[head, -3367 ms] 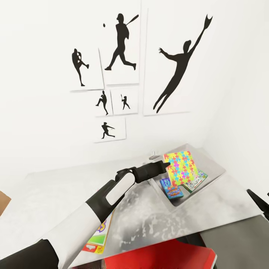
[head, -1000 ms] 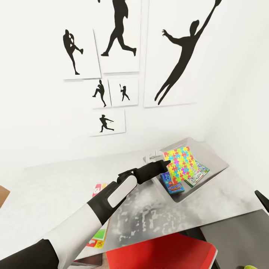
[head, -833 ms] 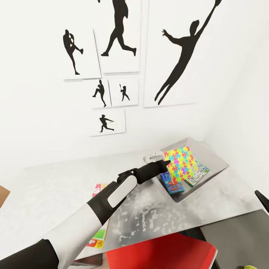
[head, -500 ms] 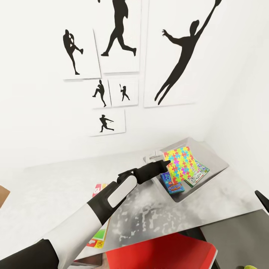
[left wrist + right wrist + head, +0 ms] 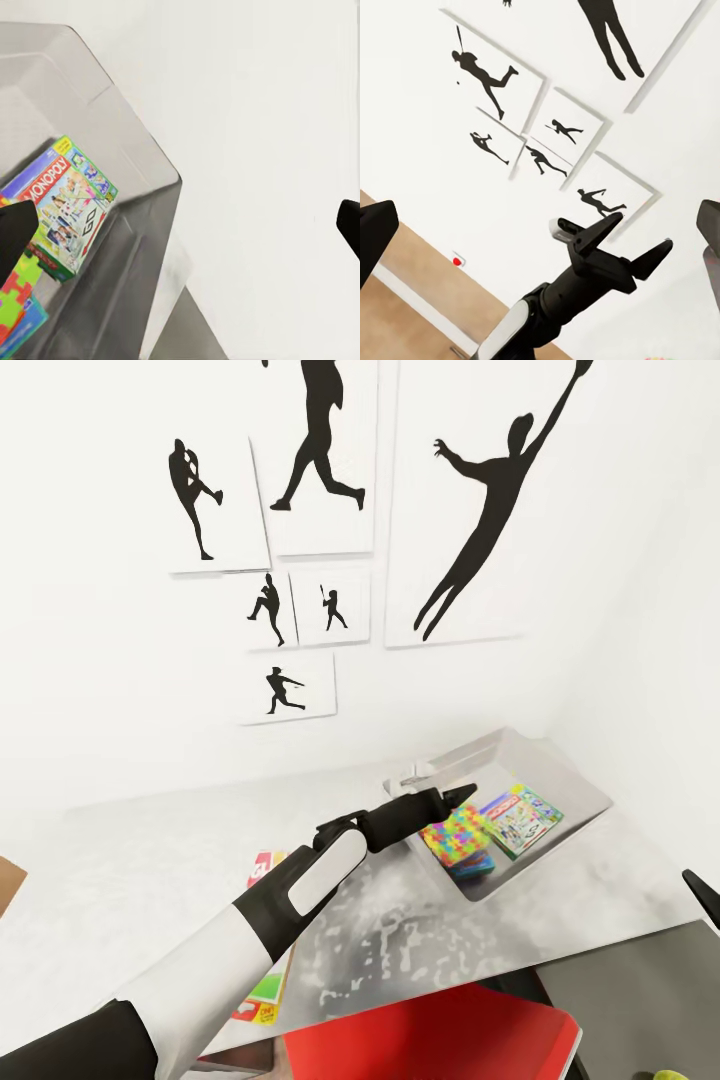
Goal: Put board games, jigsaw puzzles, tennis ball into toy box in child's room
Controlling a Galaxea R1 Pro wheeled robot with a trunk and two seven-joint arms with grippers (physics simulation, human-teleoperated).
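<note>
My left gripper hangs open over the left side of the grey toy box, with nothing between its fingers. Just under it, inside the box, the multicoloured jigsaw puzzle lies on a blue box, beside a Monopoly board game. The left wrist view looks past the open left gripper onto the Monopoly box, a corner of the puzzle and the toy box wall. A flat red-and-green game box lies on the table, partly under my left arm. My right gripper is open and empty.
The grey table stands against a white wall hung with baseball silhouette pictures. A red object sits below the table's near edge. A bit of yellow-green ball peeks in at the lower right corner. One right fingertip shows at the right edge.
The left gripper has opened and the jigsaw puzzle has dropped from it to lie flat in the toy box. Before that, the camera shifted, moving the whole view.
</note>
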